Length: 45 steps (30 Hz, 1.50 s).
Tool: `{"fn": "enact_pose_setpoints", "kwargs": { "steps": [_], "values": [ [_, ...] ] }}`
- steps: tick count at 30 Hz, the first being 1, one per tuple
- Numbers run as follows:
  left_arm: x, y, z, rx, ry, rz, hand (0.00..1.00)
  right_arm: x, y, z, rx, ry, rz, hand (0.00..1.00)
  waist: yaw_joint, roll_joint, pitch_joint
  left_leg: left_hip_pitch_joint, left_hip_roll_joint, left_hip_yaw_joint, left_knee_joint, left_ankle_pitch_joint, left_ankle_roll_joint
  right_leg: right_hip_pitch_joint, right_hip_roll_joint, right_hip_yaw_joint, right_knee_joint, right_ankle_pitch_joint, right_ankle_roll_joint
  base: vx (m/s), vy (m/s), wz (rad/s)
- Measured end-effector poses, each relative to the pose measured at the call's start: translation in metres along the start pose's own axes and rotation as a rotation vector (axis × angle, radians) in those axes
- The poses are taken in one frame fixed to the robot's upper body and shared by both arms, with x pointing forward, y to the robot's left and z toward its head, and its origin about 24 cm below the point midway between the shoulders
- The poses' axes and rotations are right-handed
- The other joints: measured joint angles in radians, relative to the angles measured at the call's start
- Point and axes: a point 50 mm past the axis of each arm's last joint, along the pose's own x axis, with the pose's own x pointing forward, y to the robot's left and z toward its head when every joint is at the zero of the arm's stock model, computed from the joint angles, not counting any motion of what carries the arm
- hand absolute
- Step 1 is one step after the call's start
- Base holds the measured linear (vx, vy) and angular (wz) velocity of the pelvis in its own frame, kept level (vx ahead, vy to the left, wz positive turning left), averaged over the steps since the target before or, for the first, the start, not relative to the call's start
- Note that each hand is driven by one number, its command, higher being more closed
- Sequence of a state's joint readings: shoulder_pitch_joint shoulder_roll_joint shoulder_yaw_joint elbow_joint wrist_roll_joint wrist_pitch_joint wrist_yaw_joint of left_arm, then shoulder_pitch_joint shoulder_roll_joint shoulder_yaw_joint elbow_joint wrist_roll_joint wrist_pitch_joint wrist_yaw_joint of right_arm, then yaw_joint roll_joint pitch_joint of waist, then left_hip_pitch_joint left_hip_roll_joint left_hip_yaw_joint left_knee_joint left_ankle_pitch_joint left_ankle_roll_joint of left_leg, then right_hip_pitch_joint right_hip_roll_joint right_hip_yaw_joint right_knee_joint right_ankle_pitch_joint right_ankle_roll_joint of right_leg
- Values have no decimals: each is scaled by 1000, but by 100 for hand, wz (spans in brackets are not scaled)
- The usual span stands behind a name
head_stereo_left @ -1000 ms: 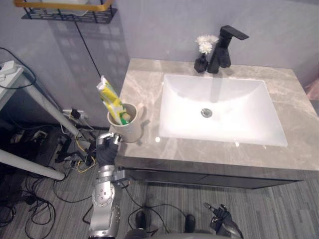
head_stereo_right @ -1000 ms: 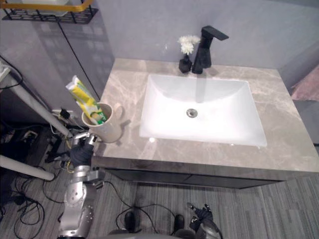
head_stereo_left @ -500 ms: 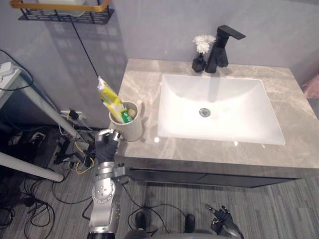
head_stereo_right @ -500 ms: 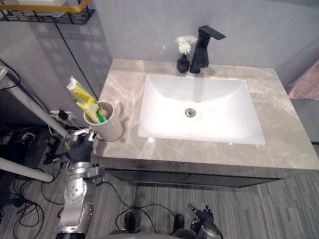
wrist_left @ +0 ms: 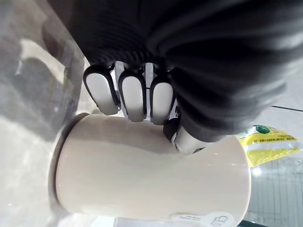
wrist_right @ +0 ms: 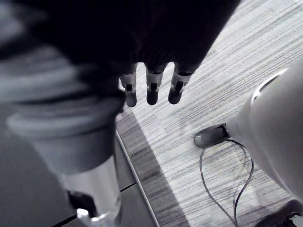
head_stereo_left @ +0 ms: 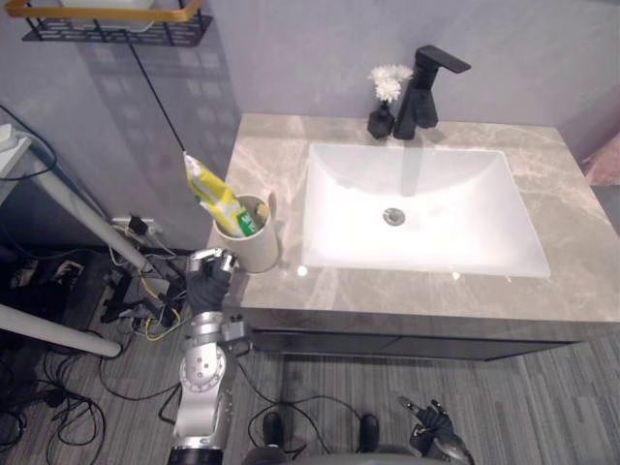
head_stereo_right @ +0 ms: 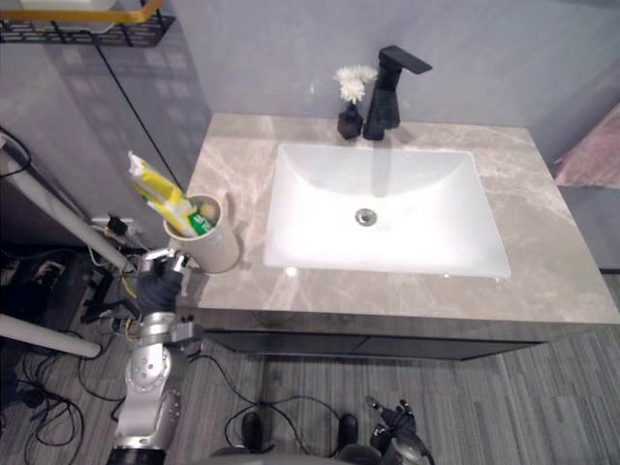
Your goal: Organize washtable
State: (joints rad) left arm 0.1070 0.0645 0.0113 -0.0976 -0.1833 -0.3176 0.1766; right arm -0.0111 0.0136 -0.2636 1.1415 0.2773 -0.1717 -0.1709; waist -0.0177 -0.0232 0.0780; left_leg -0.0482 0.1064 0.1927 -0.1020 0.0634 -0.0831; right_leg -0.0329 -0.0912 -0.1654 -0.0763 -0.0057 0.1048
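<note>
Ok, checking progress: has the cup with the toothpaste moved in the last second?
Yes, slightly. The cup, pushed by the left hand, has shifted toward the sink: the gap to its left rim is narrower than before.

Countertop (head_stereo_left: 266,160): polished grey veined stone, lightly reflective. Basin (head_stereo_left: 339,184), centre: glossy white ceramic. Faucet (head_stereo_left: 426,82), top: matt black metal. Cup (head_stereo_left: 254,244), left of centre: smooth matt cream ceramic. Tube (head_stereo_left: 211,189): shiny yellow plastic. Left hand (head_stereo_left: 206,286): dark ribbed matt cover. Floor (head_stereo_left: 542,407): matt grey, striped.

Grey wall (head_stereo_left: 291,58), blk wire shelf (head_stereo_left: 107,29) top left, striped grey floor (head_stereo_left: 542,407), white table legs (head_stereo_left: 53,329)
</note>
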Motion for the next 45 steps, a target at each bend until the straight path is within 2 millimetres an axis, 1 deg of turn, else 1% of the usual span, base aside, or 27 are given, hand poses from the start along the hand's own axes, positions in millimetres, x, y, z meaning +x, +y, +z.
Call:
{"fn": "enact_pose_setpoints", "kwargs": {
  "steps": [11, 14, 16, 19, 25, 28, 33, 45],
  "values": [
    [-1, -1, -3, 1, 12, -21, 100, 0, -1, 0, 3, 1, -2, 0, 1, 0, 0, 11, 0, -3, 0, 0, 0, 11, 0, -2, -1, 0, 0, 0, 0, 0],
    [-1, -2, 2, -12, -5, -42, 100, 0, 0, 0, 1, 1, -1, 0, 2, 0, 0, 10, 0, -5, 0, 0, 0, 11, 0, -5, 0, 0, 0, 0, 0, 0],
    [-2, -5, 10, -44, -35, -53, 100, 0, 0, 0, -1, 1, 1, 0, 2, 0, 0, 9, 0, -8, 0, 0, 0, 12, -1, -9, 0, 0, 0, 0, 0, 2],
    [-4, -9, 16, -74, -53, -85, 100, 0, 0, -1, -4, 1, 3, 0, 2, 0, 0, 7, 0, -11, 0, 0, 0, 12, -1, -14, 0, -1, 1, 0, 0, 1],
    [-7, -19, 16, -132, -41, -138, 100, 0, 1, 0, -1, 1, 5, 0, 3, 0, 0, 5, 0, -16, 0, 0, 0, 11, -1, -18, 0, -1, 1, 0, 0, 2],
    [-10, -23, 21, -162, -55, -169, 100, 0, 2, 0, -20, 0, 14, 0, 2, 0, 0, 4, 0, -15, 0, 0, 0, 10, -1, -18, 0, -1, 1, 0, 0, 0],
    [-12, -30, 20, -168, -47, -228, 100, 0, 2, 1, -28, -4, 16, 0, 2, 0, 0, 1, 0, -15, 0, 0, 0, 7, -1, -17, 1, -4, -4, 0, 0, 0],
    [-16, -31, 17, -175, -20, -247, 100, 1, -2, 3, -32, -9, 9, 0, 0, 3, 0, -11, 0, -15, 0, 0, 0, -6, 0, -16, 4, -2, -1, 0, 0, 0]
  ]
}}
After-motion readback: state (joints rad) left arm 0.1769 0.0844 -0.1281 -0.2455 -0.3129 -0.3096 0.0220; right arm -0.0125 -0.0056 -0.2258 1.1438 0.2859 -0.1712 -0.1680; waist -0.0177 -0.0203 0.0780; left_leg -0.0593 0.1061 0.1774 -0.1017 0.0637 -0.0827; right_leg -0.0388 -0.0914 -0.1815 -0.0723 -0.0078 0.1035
